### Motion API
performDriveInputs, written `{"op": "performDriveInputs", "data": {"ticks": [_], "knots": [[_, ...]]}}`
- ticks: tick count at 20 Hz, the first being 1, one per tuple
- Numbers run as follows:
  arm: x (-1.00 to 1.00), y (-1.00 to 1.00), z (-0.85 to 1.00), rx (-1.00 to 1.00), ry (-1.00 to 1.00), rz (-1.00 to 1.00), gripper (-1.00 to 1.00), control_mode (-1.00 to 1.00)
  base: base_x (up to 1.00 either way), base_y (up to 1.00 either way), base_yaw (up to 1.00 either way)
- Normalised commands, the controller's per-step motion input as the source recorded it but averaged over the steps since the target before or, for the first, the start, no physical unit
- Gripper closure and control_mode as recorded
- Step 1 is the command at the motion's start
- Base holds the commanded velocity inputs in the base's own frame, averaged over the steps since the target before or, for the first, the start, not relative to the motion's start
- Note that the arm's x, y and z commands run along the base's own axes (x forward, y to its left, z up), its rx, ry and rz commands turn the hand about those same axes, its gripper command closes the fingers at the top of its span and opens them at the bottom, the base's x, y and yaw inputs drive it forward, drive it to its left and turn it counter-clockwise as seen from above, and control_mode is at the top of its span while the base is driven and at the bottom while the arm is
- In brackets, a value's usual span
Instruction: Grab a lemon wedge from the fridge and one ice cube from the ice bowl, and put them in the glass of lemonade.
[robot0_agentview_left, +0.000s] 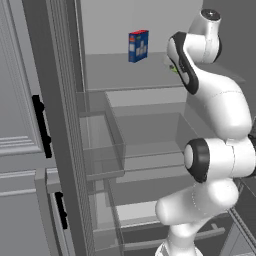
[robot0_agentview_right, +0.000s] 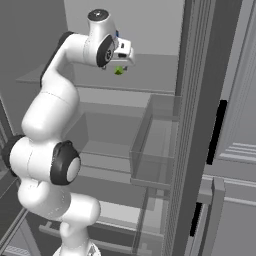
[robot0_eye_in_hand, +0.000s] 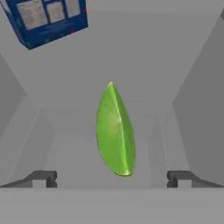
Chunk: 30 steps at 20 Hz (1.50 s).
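Green lemon wedge (robot0_eye_in_hand: 115, 131) lies on the fridge (robot0_agentview_left: 150, 75) shelf beyond your tool's (robot0_eye_in_hand: 112, 178) wide-spread fingertips (robot0_eye_in_hand: 41, 178), untouched.

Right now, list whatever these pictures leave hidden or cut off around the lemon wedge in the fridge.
- Lemon wedge: in the left base view the arm covers nearly all of it, and in the right base view it is too small to show its shape.
- Blue box: cut off by the top edge in the hand view.
- Fingers: open, with only the tips showing; whether they touch the shelf cannot be told.
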Motion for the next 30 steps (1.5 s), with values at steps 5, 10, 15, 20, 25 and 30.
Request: {"op": "performDriveInputs", "data": {"ticks": [5,10,15,20,25,30], "knots": [[0.55,-0.03,0.0,0.0,0.06,0.0,-1.0,-1.0,0.0,0.0,0.0],[0.31,0.0,-0.09,0.0,0.04,0.0,-1.0,-1.0,0.0,0.0,0.0],[-0.15,0.0,-0.02,0.0,0.0,0.0,-1.0,-1.0,0.0,0.0,0.0],[0.0,0.0,-0.33,0.0,0.0,0.0,-1.0,-1.0,0.0,0.0,0.0],[0.0,0.0,-0.48,0.0,0.0,0.0,-1.0,-1.0,0.0,0.0,0.0],[0.0,0.0,-0.4,0.0,0.0,0.0,-1.0,-1.0,0.0,0.0,0.0]]}}
